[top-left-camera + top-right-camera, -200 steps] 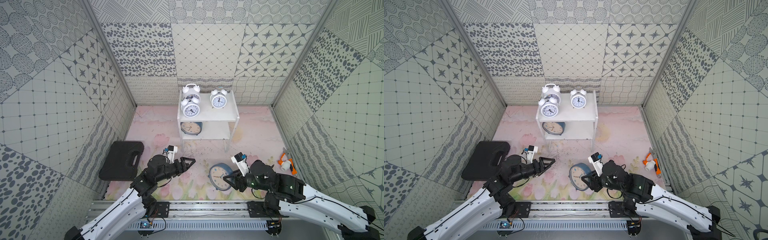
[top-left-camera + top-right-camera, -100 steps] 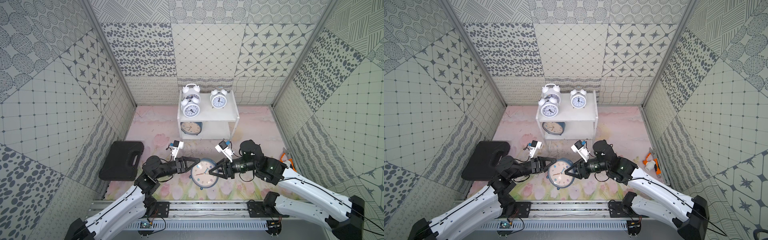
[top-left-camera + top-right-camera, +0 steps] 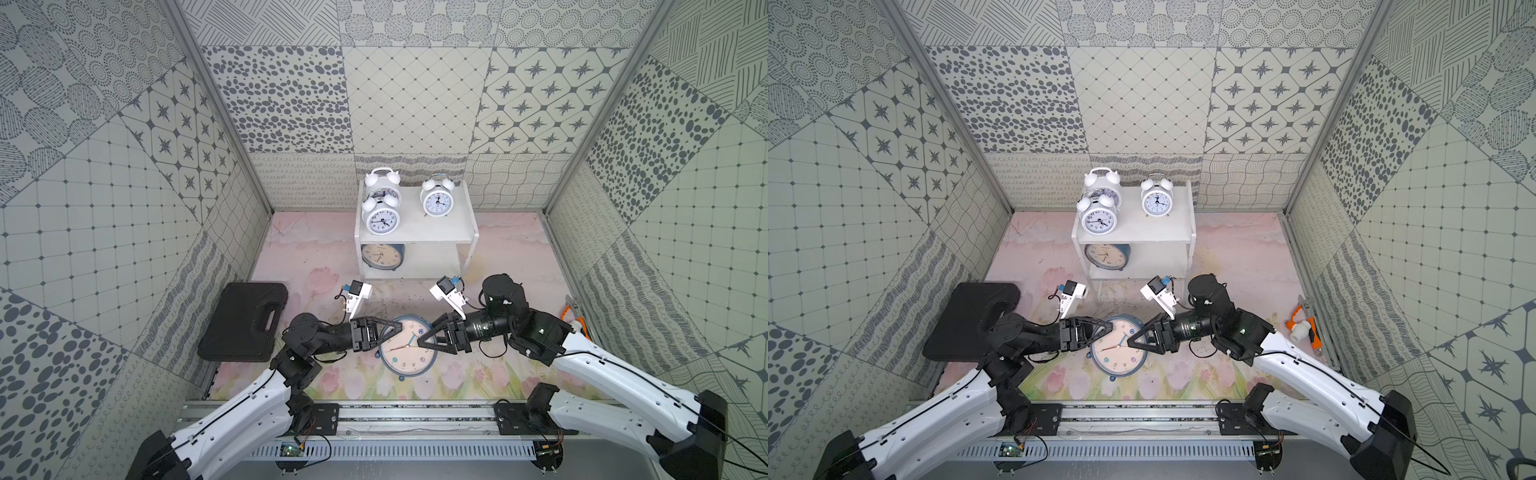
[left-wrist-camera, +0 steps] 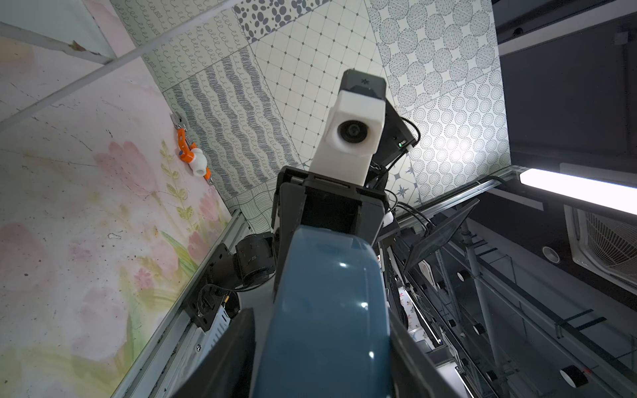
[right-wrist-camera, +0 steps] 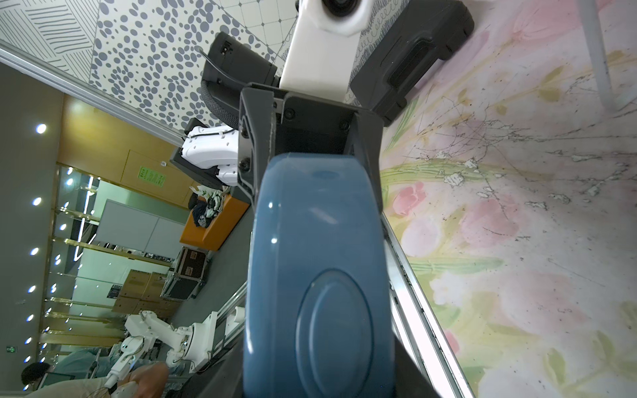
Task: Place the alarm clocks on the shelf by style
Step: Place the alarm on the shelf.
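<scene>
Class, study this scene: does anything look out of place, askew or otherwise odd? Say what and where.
One blue clock is off the shelf, face up, clamped by the left gripper and right gripper at once. An orange-handled tool lies stray by the wall on the robot's right.

The pink floral tabletop (image 3: 511,249) carries a small white two-tier shelf (image 3: 440,230), a flat black handled case (image 3: 245,320) and an orange-and-white tool (image 3: 1300,326). Three white twin-bell alarm clocks (image 3: 383,216) stand on the top board, one round blue-cased clock (image 3: 382,257) below.
</scene>
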Robot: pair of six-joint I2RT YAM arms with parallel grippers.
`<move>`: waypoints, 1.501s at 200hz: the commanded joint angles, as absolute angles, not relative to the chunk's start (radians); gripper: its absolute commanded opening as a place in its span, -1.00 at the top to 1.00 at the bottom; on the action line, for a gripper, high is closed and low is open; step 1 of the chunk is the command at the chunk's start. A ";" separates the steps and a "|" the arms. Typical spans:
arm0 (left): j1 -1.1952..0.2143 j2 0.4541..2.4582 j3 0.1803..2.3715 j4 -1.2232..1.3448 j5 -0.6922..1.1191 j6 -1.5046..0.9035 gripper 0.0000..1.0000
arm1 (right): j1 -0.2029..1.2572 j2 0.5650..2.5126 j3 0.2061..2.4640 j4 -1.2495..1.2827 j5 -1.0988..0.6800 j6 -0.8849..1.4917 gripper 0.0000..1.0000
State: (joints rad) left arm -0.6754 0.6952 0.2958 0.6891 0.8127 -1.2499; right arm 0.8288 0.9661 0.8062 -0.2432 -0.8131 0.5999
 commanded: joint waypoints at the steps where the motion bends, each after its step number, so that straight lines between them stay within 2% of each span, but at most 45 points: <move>1: -0.682 0.681 0.310 0.706 0.840 -1.237 0.01 | 0.816 0.974 0.828 -0.171 -0.740 0.578 0.33; 21: -0.683 0.662 0.299 0.695 0.799 -1.221 0.11 | 0.816 0.970 0.827 -0.168 -0.716 0.580 0.26; 61: -0.683 0.608 0.300 0.635 0.671 -1.185 0.39 | 0.821 0.903 0.778 -0.074 -0.613 0.652 -0.46; 99: -0.682 0.547 0.261 0.690 0.491 -1.212 0.54 | 0.884 0.812 0.665 0.073 -0.461 0.743 -0.62; 136: -0.683 0.540 0.215 0.786 0.397 -1.250 0.58 | 0.991 0.776 0.548 0.219 -0.267 0.820 -0.72; 176: -0.682 0.547 0.210 0.825 0.396 -1.269 0.60 | 1.051 0.812 0.464 0.378 -0.156 0.878 -0.69; 248: -0.683 0.532 0.201 0.803 0.389 -1.267 0.60 | 1.055 0.807 0.437 0.404 -0.133 0.905 -0.31; 278: -0.683 0.540 0.190 0.833 0.387 -1.276 0.59 | 1.054 0.836 0.449 0.427 -0.160 0.912 -0.29; 300: -0.682 0.544 0.192 0.841 0.388 -1.282 0.59 | 1.054 0.869 0.429 0.495 -0.172 0.945 -0.20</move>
State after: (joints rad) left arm -0.6792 0.5396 0.1936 0.6865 0.3977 -1.2667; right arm 1.0500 0.8387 0.4446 0.3767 -0.1566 0.9138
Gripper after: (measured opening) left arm 0.438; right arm 0.620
